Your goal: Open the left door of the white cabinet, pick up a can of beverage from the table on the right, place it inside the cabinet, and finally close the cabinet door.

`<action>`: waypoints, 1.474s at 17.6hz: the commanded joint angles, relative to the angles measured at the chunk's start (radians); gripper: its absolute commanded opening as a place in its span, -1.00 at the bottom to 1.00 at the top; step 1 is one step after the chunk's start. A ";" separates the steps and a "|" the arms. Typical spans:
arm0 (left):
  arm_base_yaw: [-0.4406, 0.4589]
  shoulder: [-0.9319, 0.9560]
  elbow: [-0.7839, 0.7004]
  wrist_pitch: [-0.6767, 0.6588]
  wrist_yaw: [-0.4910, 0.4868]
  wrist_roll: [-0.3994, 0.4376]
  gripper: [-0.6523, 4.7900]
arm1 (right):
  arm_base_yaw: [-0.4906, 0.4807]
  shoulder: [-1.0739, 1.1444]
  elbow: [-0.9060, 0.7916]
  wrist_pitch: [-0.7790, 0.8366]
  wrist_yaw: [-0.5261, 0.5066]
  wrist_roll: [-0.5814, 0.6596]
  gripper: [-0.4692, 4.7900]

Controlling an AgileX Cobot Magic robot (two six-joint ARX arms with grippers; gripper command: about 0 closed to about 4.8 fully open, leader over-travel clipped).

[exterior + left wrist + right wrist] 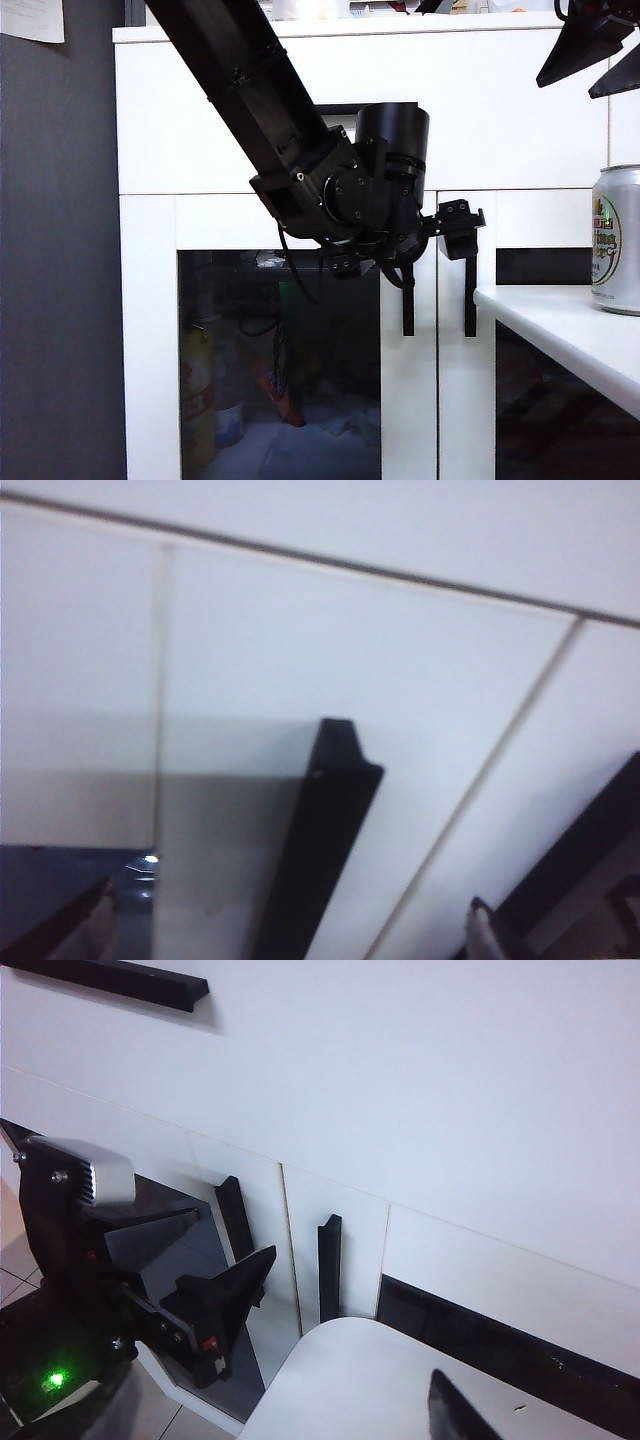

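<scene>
I see the left gripper (pixel 437 250) open wide at the handle (pixel 407 300) of the shut left door (pixel 280 350). Right gripper (pixel 590 50) hangs open above the can (pixel 616 240) on the table (pixel 560 325).

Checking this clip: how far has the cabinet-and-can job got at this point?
Nothing is finished. The left door looks shut; the open left gripper is at its handle. The can of beverage sits on the table; the right gripper waits open above. Opening, placing and closing remain.
</scene>
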 commanded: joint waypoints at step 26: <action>0.024 0.043 0.081 -0.049 0.029 -0.028 0.80 | -0.011 0.002 0.002 0.011 0.001 -0.003 0.58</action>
